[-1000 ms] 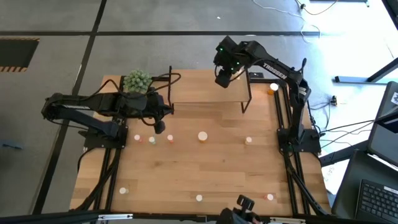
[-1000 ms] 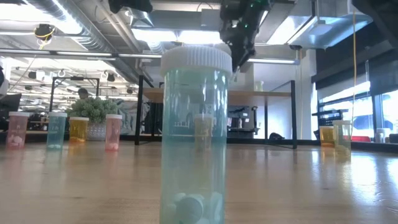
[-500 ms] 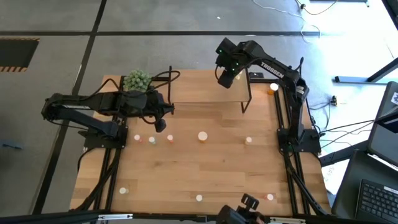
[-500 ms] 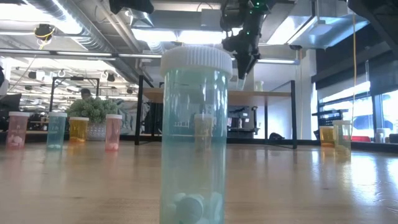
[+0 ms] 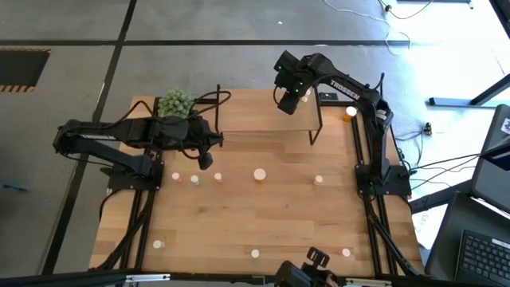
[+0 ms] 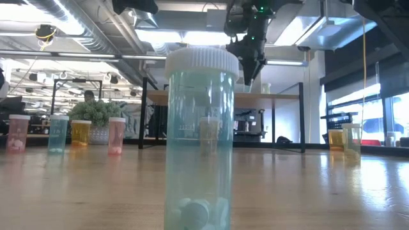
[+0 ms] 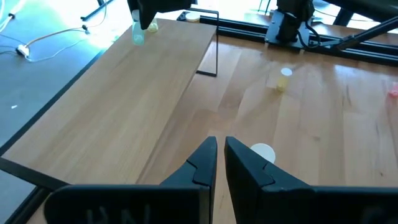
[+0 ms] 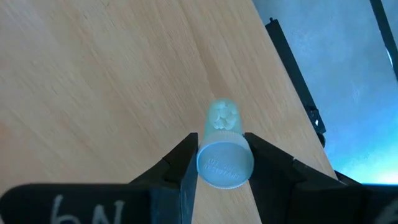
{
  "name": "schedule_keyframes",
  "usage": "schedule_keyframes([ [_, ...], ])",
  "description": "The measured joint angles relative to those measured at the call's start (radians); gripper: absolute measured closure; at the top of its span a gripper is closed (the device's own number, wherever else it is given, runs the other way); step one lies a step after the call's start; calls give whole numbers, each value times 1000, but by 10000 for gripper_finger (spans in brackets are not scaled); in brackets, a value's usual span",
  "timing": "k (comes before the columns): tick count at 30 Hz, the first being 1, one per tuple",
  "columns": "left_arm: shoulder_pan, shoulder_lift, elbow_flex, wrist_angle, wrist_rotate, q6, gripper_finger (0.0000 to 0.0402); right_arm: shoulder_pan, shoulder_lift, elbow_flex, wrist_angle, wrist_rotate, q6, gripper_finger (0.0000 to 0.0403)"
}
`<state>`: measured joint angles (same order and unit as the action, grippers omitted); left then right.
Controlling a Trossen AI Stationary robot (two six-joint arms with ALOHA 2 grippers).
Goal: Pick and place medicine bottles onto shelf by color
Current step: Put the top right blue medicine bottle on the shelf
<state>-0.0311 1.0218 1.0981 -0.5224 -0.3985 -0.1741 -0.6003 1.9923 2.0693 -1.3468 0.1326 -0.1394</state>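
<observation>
The right gripper (image 8: 219,163) clamps a pale bottle (image 8: 221,149) between its fingers, above the shelf (image 5: 263,115) — pills show only in the wrist view.

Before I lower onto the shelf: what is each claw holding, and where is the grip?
The right claw grips a pale blue-green bottle by its cap end, above the shelf. The left claw is shut and holds nothing.
</observation>
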Motion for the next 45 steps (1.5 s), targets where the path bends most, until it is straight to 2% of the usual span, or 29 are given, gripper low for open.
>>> schedule_keyframes([
  [39, -2, 0, 0, -1, 0, 1, 374, -19, 15, 0, 26, -5, 18, 281],
  [45, -2, 0, 0, -1, 0, 1, 374, -19, 15, 0, 27, -47, 2, 281],
])
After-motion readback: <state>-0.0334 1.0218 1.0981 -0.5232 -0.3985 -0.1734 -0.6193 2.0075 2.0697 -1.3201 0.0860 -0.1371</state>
